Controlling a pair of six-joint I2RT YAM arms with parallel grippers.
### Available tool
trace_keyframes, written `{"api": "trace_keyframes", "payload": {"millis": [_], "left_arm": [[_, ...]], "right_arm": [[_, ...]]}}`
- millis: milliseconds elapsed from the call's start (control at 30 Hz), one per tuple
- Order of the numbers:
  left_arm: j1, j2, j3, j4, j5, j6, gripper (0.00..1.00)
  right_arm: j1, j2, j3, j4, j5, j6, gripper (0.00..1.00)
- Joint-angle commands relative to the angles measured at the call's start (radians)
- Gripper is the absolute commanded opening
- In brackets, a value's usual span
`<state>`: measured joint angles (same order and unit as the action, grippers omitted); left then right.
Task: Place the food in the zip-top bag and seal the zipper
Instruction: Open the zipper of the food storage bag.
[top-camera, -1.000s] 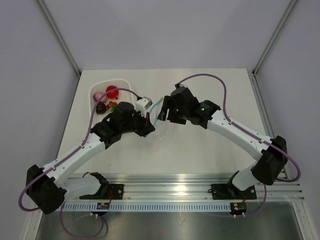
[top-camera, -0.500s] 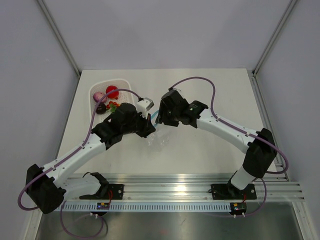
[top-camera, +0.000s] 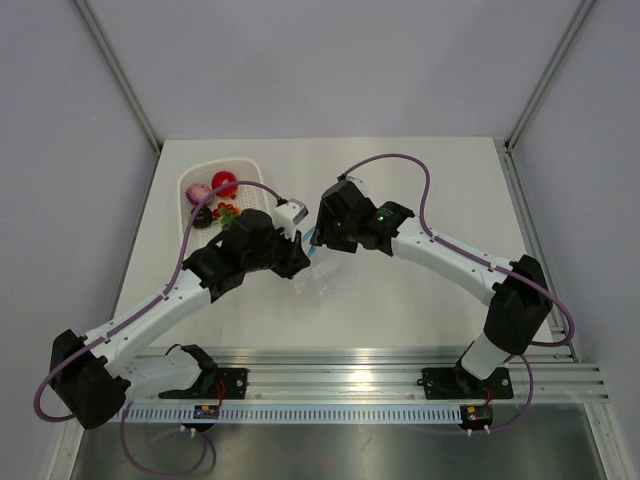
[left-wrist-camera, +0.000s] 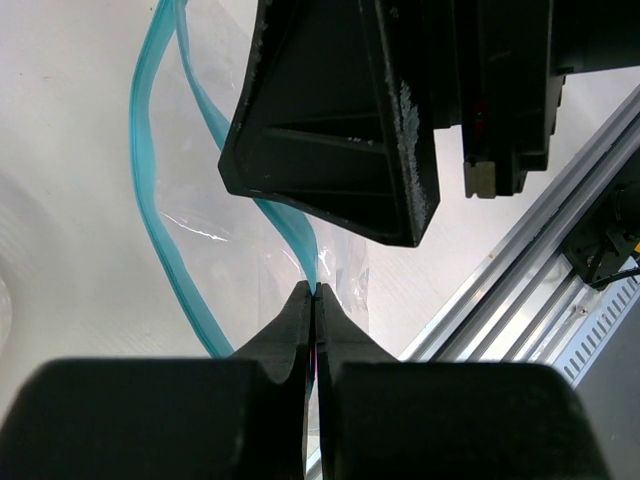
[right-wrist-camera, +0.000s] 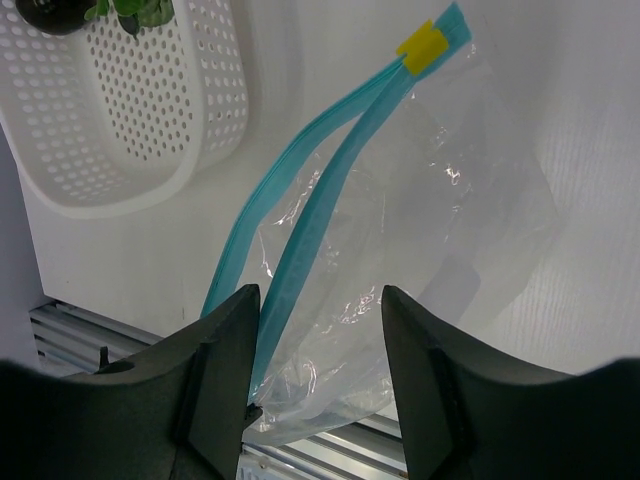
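The zip-top bag is clear, and its mouth gapes open. Its teal zipper has a yellow tab at one end. My left gripper is shut on one strip of the zipper and holds the bag mid-table. My right gripper is open, with its fingers on either side of the bag's film below the other strip. In the top view the two grippers, left and right, almost meet. The pink piece, red piece and green piece lie in the basket.
The white perforated basket stands at the back left, just behind the left wrist, and also holds a dark item. It shows in the right wrist view too. The metal rail runs along the near table edge.
My right arm has lowered its open gripper a little at the bag beside the left gripper. The left gripper has kept its hold and barely moved.
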<state>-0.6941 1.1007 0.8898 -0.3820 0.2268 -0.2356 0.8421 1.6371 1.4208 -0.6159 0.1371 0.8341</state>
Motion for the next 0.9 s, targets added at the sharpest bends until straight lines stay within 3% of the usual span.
{"api": "trace_keyframes", "payload": {"millis": [0,167,400,533,567,667,700,767,867], "left_arm": [[-0.01,-0.028,-0.005,0.04,-0.033,0.012,0.0],[-0.03,-0.03,-0.009,0.042,-0.059,0.018,0.0],[-0.059,-0.012,-0.011,0.04,-0.096,0.022,0.0],[-0.061,-0.018,-0.008,0.038,-0.113,0.021,0.0],[-0.061,-0.021,-0.006,0.038,-0.116,0.022,0.0],[-0.061,-0.032,-0.002,0.031,-0.129,0.022,0.0],[-0.061,-0.033,0.0,0.022,-0.135,0.015,0.0],[-0.059,-0.045,0.008,0.011,-0.181,-0.008,0.0],[-0.058,-0.056,0.055,-0.038,-0.224,-0.048,0.26]], "right_arm": [[0.008,-0.002,0.007,0.028,-0.001,0.013,0.6],[0.009,0.01,-0.002,0.056,-0.053,0.031,0.7],[0.008,0.02,-0.033,0.071,-0.067,0.042,0.7],[0.008,0.017,-0.059,0.07,-0.031,0.043,0.51],[0.008,0.017,-0.066,0.07,-0.024,0.046,0.37],[0.009,0.007,-0.069,0.059,-0.004,0.037,0.17],[0.009,0.004,-0.071,0.056,0.002,0.033,0.05],[0.008,-0.017,-0.074,0.061,0.022,-0.001,0.0],[0.008,-0.066,-0.104,0.094,0.039,-0.075,0.0]]}}
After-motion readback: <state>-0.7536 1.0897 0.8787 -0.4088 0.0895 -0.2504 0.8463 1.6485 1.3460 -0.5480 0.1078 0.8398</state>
